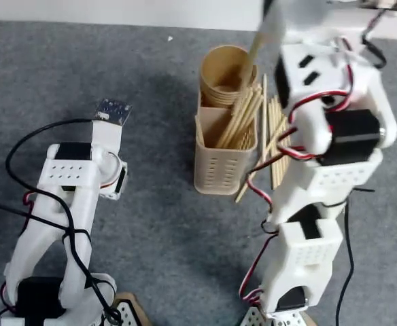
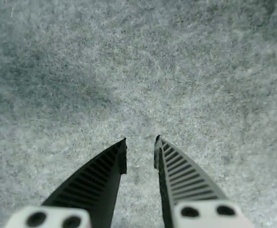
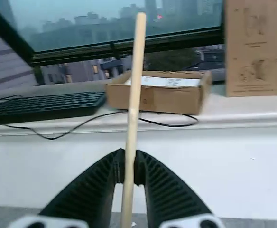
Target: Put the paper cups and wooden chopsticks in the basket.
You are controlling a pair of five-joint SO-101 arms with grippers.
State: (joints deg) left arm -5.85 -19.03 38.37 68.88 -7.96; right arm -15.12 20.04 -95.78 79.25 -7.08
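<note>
Above fuzzy grey felt (image 1: 151, 238), right hand (image 3: 128, 160) pinches slim wooden chopstick (image 3: 136, 71).

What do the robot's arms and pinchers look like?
The left arm and right arm are chunky white plastic with black motors, rows of little holes, and looping red and black cables. The left gripper and right gripper have pointy black ribbed fingers on white bases.
</note>
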